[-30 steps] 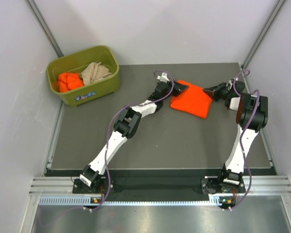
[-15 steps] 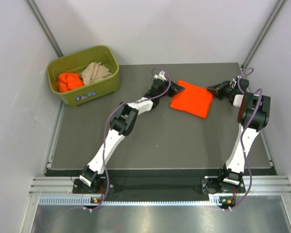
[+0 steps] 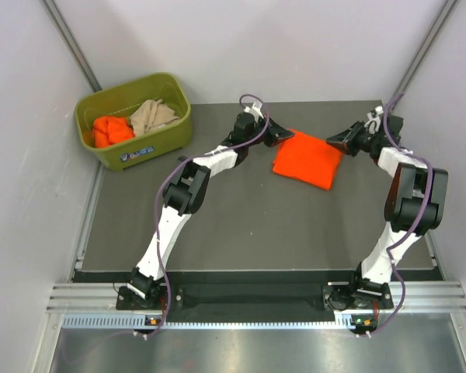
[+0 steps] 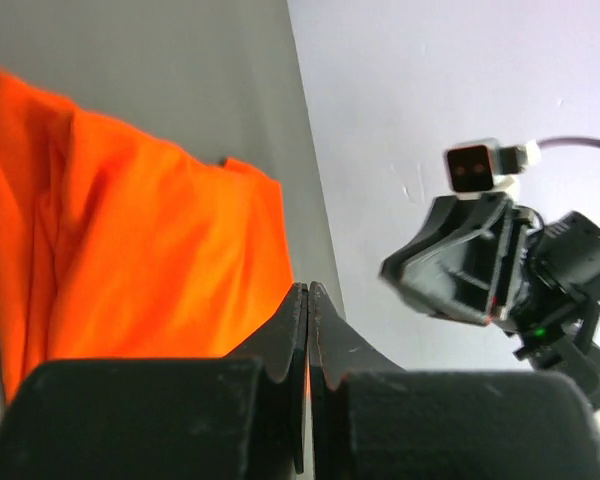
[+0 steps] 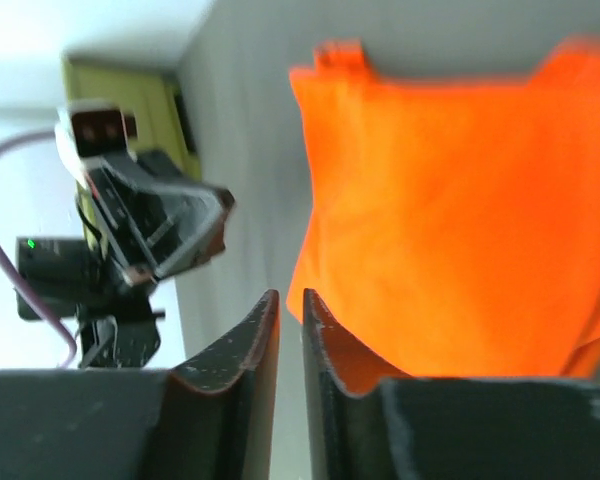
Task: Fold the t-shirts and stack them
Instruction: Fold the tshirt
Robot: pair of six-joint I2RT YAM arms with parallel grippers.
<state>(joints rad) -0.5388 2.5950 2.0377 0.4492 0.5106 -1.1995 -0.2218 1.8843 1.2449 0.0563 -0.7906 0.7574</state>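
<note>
A folded orange t-shirt [image 3: 306, 159] lay flat on the dark gray table [image 3: 241, 225], near the far side and a bit to the right. It was bright and plain, with soft edges.

The left claw [image 3: 283, 138] sat just beside the shirt's far left corner. Its two black fingers [image 4: 280, 340] were pressed tight together with nothing between them. I could not tell if it touched the cloth.

The right claw [image 3: 334, 145] sat just beside the shirt's right edge, facing the left claw across the shirt. Its fingers [image 5: 245, 340] were apart by only a thin crack, and nothing was held in there.

Well apart, at the far left corner of the table, stood an olive-green bin [image 3: 165, 138]. Inside it were a crumpled orange shirt [image 3: 111, 130] and a crumpled beige shirt [image 3: 154, 115], side by side.

Purple cables [image 3: 252, 102] looped along both arms. White walls [image 3: 248, 47] stood close around the table.
</note>
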